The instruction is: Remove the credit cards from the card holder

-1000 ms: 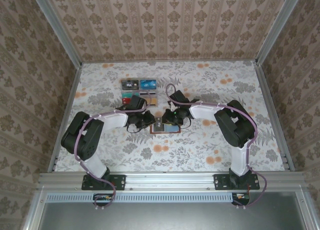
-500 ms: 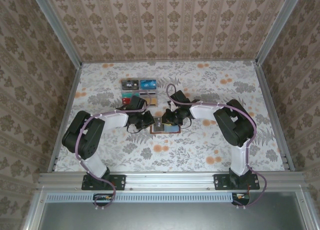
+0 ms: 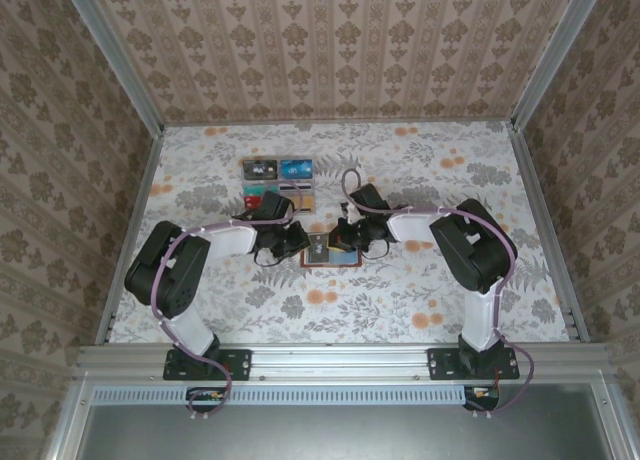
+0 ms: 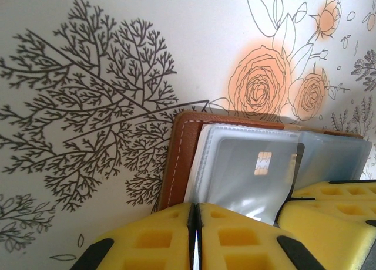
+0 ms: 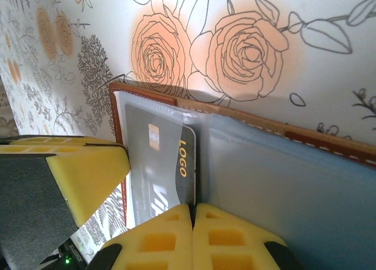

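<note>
The brown card holder [image 3: 335, 259] lies open on the flowered table between my two grippers. A grey credit card [image 5: 158, 158] with a gold chip and the word LOGO sits partly out of a clear sleeve in the card holder [image 5: 329, 142]. My right gripper [image 5: 193, 206] is shut, and the card's bare edge runs into the seam between its yellow pads. My left gripper [image 4: 195, 206] is slightly open at the sleeve's near corner, next to the card holder's stitched brown rim [image 4: 176, 158]. The same credit card [image 4: 247, 173] shows through the sleeve there. In the top view the left gripper [image 3: 303, 242] and right gripper [image 3: 343, 242] almost touch.
A clear four-compartment tray [image 3: 244, 180] holding several coloured cards stands just behind the left arm. The right gripper's yellow finger [image 4: 329, 217] crowds the left wrist view. Patterned walls and metal rails close in the table on three sides.
The right gripper has closed on the card's edge and its wrist has shifted slightly right. The left gripper and the card holder have stayed where they were.
</note>
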